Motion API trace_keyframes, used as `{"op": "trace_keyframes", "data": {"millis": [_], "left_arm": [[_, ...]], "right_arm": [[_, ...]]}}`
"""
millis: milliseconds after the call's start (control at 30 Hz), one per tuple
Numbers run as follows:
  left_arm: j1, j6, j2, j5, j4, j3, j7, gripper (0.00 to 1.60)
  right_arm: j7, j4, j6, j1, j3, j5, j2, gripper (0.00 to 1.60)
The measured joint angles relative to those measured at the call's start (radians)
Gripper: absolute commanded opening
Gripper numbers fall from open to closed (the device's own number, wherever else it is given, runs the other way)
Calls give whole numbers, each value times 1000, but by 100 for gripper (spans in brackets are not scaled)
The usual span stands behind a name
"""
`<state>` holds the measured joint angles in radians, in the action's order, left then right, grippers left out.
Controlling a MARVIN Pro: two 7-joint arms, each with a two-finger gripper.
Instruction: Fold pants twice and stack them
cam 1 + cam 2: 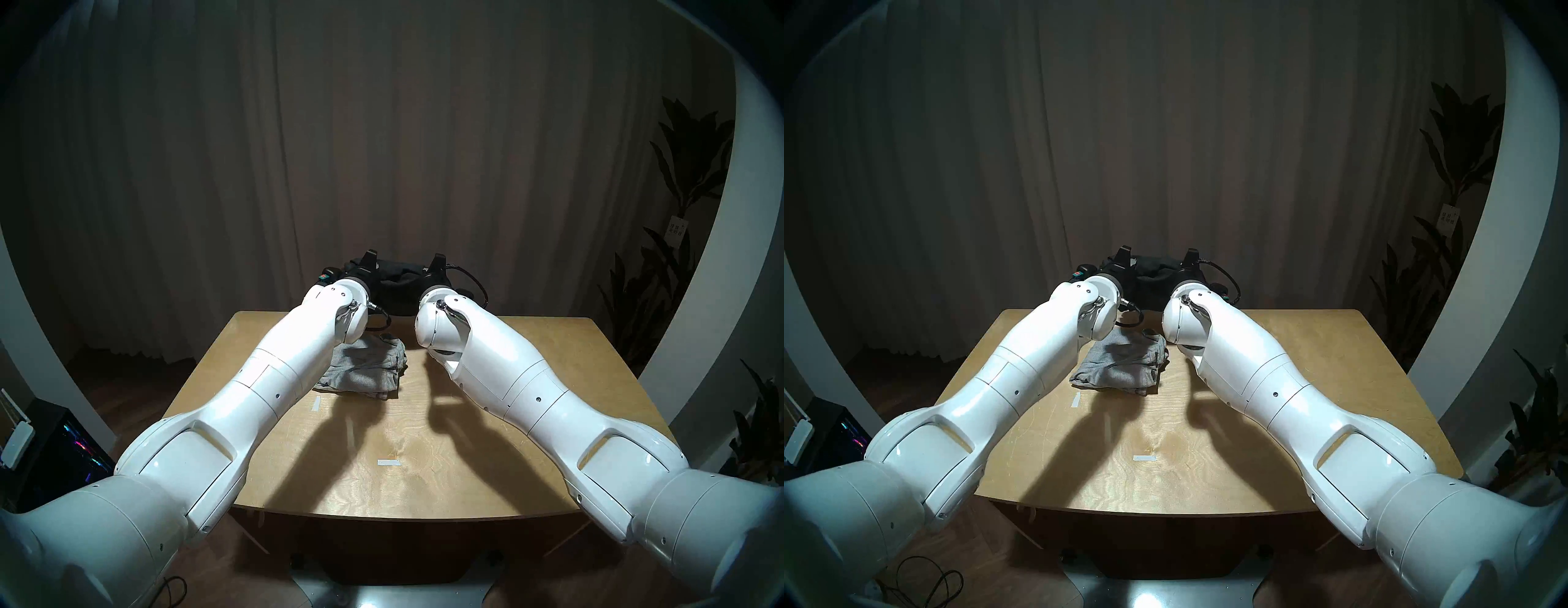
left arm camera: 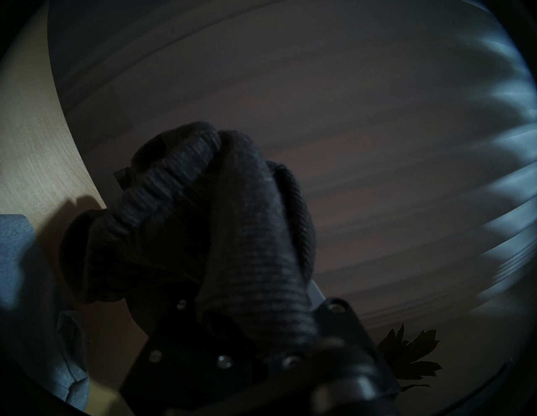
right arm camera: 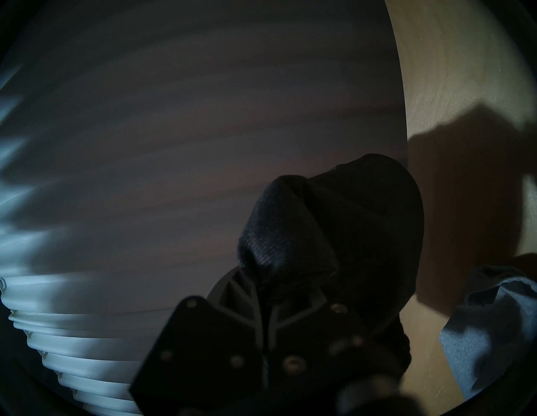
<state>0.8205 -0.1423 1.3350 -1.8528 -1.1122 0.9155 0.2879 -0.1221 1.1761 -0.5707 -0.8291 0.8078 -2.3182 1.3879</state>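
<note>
The black shorts (image 1: 399, 280) hang bunched between my two grippers, lifted above the table's far edge. My left gripper (image 1: 369, 259) is shut on a ribbed waistband fold (image 2: 232, 218). My right gripper (image 1: 438, 261) is shut on another bunch of the black fabric (image 3: 334, 226). How much of the black shorts hangs behind my wrists is hidden. The grey shorts (image 1: 365, 369) lie folded on the table just nearer than the grippers, partly under my left forearm; they also show in the wrist views, grey shorts (image 2: 11, 261) and grey shorts (image 3: 494, 334).
The wooden table (image 1: 509, 424) carries white tape marks (image 1: 389, 463) near its middle. A dark curtain (image 1: 382, 127) hangs behind the far edge. A leafy plant (image 1: 679, 212) stands at the right, a computer case (image 1: 63, 446) on the floor at the left.
</note>
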Motion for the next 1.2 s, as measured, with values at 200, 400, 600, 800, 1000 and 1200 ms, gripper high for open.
{"op": "trace_keyframes", "data": {"millis": [200,400,600,800,1000,1200], "left_arm": [[38,-10,-41,8,-59,4,15,0],[45,-11,-71,15,-72,9,18,0],[50,9,-94,15,-74,11,15,0],[73,30,-121,13,-97,13,16,0],[110,39,-151,16,-119,13,19,0],[170,38,-183,-6,-157,29,31,0]], "right_arm": [[-1,6,-10,-11,-25,1,7,0],[-2,12,-16,-16,-53,3,19,0],[-4,27,-28,-22,-80,6,25,0],[-14,41,-40,-33,-107,9,24,0],[-28,41,-29,-41,-143,10,23,0],[-40,62,-20,-57,-173,11,14,0]]}}
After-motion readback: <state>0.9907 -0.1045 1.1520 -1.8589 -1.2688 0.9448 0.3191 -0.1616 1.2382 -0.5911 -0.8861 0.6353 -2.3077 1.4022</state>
